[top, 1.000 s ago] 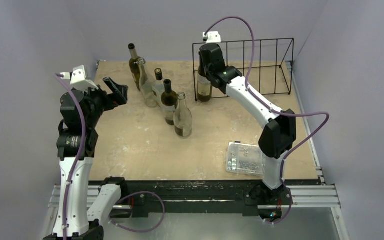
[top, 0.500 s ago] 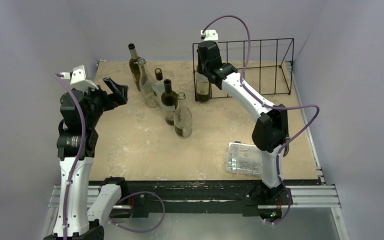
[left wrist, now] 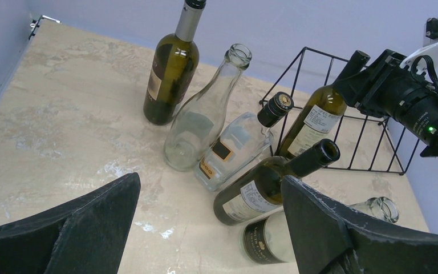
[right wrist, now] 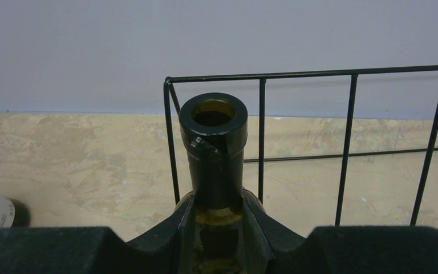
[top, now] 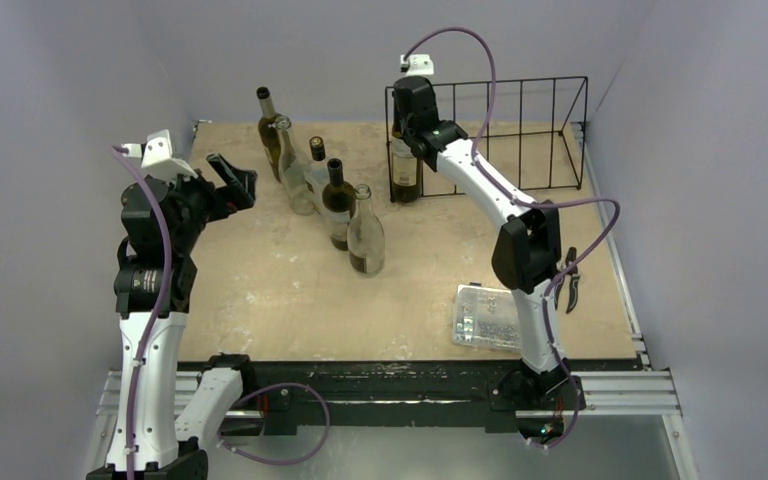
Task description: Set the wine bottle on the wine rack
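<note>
The pale mottled table (top: 260, 290) carries the black wire wine rack (top: 554, 120) along its far right edge. The right arm reaches out to the rack's left end, where the right gripper (right wrist: 215, 225) has its fingers clamped on the neck of the wine bottle (right wrist: 214, 142). This bottle stands upright against the rack's end corner post. Whether its base is already inside the first slot cannot be told. It is green glass with a black foil top and an open mouth, and the print on its pale label is too small to read. The left gripper (left wrist: 210, 184) hangs over the table's left side with its fingers wide apart and nothing between them. Five more bottles (top: 337, 205) stand clustered mid-table. One dark bottle has a white label and one clear flask a dark square label with an orange mark, none of it legible. A clear plastic parts box (top: 488, 318) lies near the right arm's base. Compared with a second ago, the right arm's wrist and the bottle are slightly further back and to the left. Its elbow has swung left, uncovering a small dark-handled tool (top: 570, 282) on the table. The left arm has not moved.
</note>
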You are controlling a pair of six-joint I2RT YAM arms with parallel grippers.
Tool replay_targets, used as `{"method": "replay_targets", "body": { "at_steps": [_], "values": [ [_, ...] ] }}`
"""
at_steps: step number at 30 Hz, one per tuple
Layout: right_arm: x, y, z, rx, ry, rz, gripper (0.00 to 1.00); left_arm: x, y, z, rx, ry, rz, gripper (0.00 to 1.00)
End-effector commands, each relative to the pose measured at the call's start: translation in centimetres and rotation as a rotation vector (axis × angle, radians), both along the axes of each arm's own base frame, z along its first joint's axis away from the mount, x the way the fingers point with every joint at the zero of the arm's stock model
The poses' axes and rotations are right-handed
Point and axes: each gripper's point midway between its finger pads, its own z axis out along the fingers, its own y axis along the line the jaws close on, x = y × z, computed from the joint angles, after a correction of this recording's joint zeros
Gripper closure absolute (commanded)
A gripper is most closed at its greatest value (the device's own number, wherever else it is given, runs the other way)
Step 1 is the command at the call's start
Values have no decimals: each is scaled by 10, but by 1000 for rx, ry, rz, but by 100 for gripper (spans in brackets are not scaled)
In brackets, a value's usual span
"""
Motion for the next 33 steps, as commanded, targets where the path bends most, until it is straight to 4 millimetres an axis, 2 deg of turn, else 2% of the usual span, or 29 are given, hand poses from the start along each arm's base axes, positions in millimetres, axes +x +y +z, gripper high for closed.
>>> {"method": "replay_targets", "body": {
  "at_steps": [1, 9, 18, 25, 33],
  "values": [
    [17, 2, 23, 45, -75, -8, 78, 4, 2, 10, -14, -37, 5, 7],
    [35, 5, 25, 32, -126, -2, 73, 4, 5, 10, -5, -36, 21, 7],
    [47, 14, 8, 12, -125, 25, 67, 4, 6, 10, -6, -37, 22, 7],
    [54, 16, -6, -2, -120, 19, 59, 3, 6, 10, -6, -37, 22, 7],
    [57, 15, -7, -25, -126, 12, 47, 3, 7, 11, -7, -39, 25, 7]
  ]
}}
